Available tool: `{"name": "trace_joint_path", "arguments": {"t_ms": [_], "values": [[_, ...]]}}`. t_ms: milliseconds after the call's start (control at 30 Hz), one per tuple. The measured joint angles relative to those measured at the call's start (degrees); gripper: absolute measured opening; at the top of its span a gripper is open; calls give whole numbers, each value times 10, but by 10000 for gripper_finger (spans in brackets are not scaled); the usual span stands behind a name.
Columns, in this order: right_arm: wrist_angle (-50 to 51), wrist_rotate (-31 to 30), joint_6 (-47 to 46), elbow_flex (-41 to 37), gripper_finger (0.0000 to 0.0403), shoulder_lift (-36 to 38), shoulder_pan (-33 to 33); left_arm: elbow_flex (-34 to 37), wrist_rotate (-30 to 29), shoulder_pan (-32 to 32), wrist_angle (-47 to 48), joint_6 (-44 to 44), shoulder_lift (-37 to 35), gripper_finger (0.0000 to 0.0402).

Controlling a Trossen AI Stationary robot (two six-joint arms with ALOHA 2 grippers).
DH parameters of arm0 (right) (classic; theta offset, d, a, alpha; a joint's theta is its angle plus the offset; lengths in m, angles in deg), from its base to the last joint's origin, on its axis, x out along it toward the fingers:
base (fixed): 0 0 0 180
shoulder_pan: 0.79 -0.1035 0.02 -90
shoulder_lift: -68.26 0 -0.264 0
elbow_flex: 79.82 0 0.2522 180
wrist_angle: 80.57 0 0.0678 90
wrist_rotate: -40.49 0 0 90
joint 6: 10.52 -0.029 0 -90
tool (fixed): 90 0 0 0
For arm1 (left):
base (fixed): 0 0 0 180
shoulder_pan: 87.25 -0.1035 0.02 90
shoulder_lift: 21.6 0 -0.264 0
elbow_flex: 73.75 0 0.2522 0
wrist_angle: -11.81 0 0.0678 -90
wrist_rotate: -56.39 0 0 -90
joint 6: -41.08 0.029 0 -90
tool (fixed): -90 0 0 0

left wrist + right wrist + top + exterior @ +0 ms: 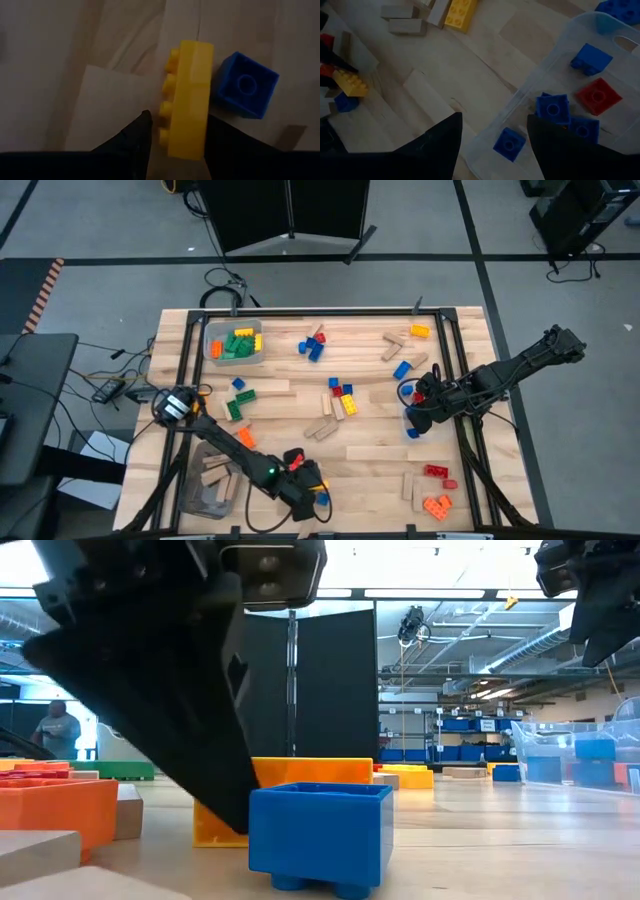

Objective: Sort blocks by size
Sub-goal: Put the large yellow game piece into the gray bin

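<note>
- Where the left end effector [175,142] works at the near edge of the tabletop [370,435], its open fingers are about to pinch a yellow brick [189,97] across its narrow flanks, studs sideways.
- Rigid, light and smooth, this brick probably slips if tilted; flat sides are the best hold.
- Just beside it lies a small blue cube [247,86], hollow side up.
- Over the clear bin [560,70] of blue and red bricks, the right end effector [495,135] hangs spread, holding nothing.
</note>
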Motion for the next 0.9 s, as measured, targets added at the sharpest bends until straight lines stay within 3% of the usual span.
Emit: {"name": "trace_joint_path", "arguments": {"t_ms": [600, 800, 900], "values": [[-2, -24, 19, 0, 238, 0, 0, 9, -21, -4, -21, 32, 0, 160], [-2, -24, 23, 0, 238, 0, 0, 9, -21, -8, -22, 16, -1, 94], [-2, -24, 24, 0, 238, 0, 0, 7, -20, -15, -16, -14, -4, 94]]}}
